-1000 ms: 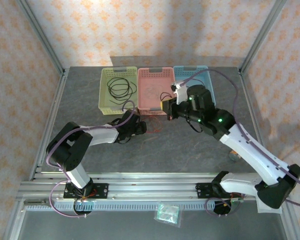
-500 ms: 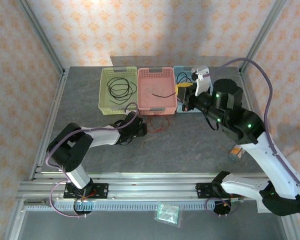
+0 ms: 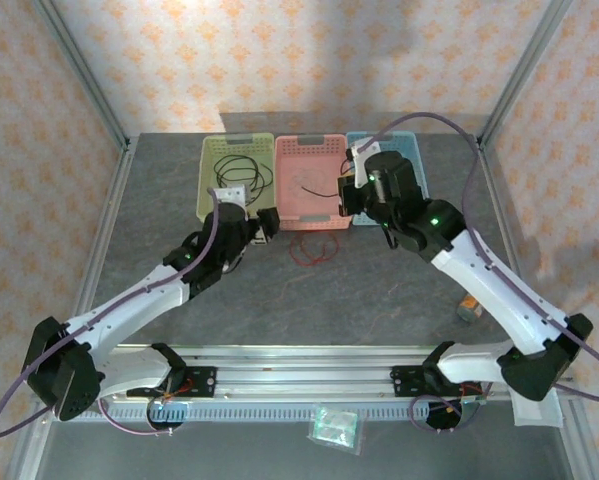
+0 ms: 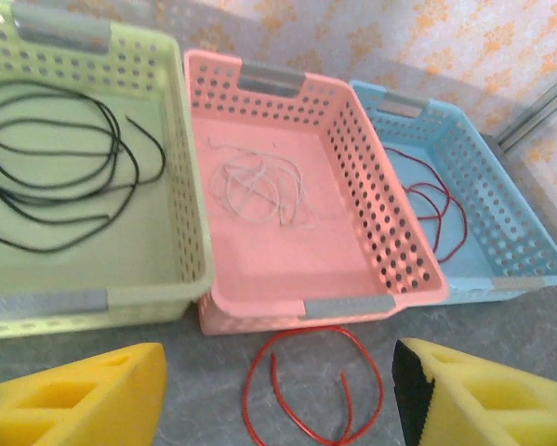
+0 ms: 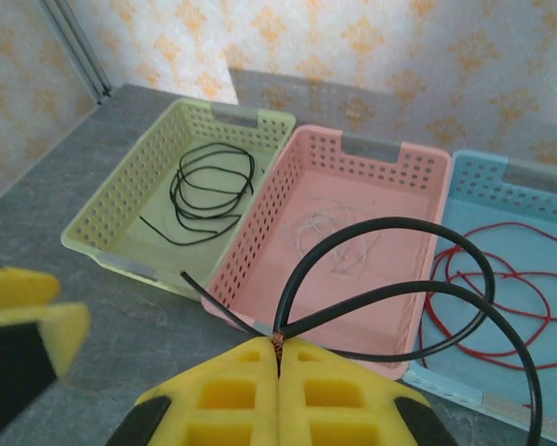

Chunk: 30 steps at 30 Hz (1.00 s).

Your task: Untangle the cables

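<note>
A black cable [image 5: 390, 221] arches up from my right gripper [image 5: 280, 348], which is shut on it. That gripper [image 3: 344, 197] hangs over the pink basket [image 3: 289, 215] with the black cable [image 3: 324, 185] trailing left. A red cable [image 4: 319, 329] lies in a loose loop on the table in front of the pink basket [image 4: 352, 307]. My left gripper [image 4: 280, 390] is open, one yellow finger on each side of the loop and above it. In the top view my left gripper [image 3: 267, 224] is left of the red cable [image 3: 314, 246].
The green basket [image 4: 180, 139] holds black cables [image 4: 55, 158], the pink one holds pale cables [image 4: 259, 186], and the blue basket [image 4: 529, 251] holds red cables [image 4: 436, 204]. A small orange object [image 3: 469, 305] sits at the right, and a plastic bag [image 3: 334, 425] lies on the front rail.
My left arm has unfolded and its gripper has moved up and away from the red cable. My right gripper swung right to the blue basket, then back over the pink one, still holding the black cable.
</note>
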Motion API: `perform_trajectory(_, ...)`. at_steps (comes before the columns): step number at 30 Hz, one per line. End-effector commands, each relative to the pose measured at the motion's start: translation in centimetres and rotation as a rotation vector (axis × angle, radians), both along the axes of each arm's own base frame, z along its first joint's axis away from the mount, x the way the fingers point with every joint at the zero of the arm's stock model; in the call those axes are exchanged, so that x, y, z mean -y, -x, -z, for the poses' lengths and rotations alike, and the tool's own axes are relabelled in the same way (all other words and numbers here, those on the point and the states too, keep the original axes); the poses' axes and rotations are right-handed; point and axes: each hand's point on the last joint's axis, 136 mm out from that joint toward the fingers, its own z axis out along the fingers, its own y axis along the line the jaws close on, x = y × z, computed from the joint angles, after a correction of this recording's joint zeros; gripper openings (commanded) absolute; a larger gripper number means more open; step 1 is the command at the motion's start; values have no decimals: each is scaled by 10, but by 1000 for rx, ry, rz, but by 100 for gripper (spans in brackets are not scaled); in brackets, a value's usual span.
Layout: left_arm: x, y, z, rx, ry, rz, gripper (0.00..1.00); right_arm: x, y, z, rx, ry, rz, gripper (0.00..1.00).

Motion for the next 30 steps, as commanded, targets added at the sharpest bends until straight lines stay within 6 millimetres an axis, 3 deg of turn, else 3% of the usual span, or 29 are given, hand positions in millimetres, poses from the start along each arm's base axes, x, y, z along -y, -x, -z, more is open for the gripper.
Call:
perform_trajectory(1,-7,-2,-14,-7,-72,51,67,-10,-6,-5,32,-28,-45,0)
perform_trajectory(6,-20,-13,-54,63,-50,65,67,-21,-12,-1,-7,-83,-91,0)
perform_trajectory(9,-24,-22,-67,93,-14,97,69,-38,0,-1,-12,-87,-226,0)
perform_trajectory(15,-2,-33,-75,89,-67,274,72,-44,9,-19,56,-50,-327,0)
perform_trajectory(20,7,-33,-65,65,-80,351,75,-42,13,-33,110,-48,-340,0)
perform_trajectory(23,17,-32,-62,54,-14,389,80,-39,7,-41,134,-89,-295,0)
perform_trajectory(26,27,-28,-72,87,122,407,99,-44,5,-44,130,-135,-293,0)
perform_trajectory(30,37,-23,-81,133,284,435,99,-54,6,-46,119,-187,-322,0)
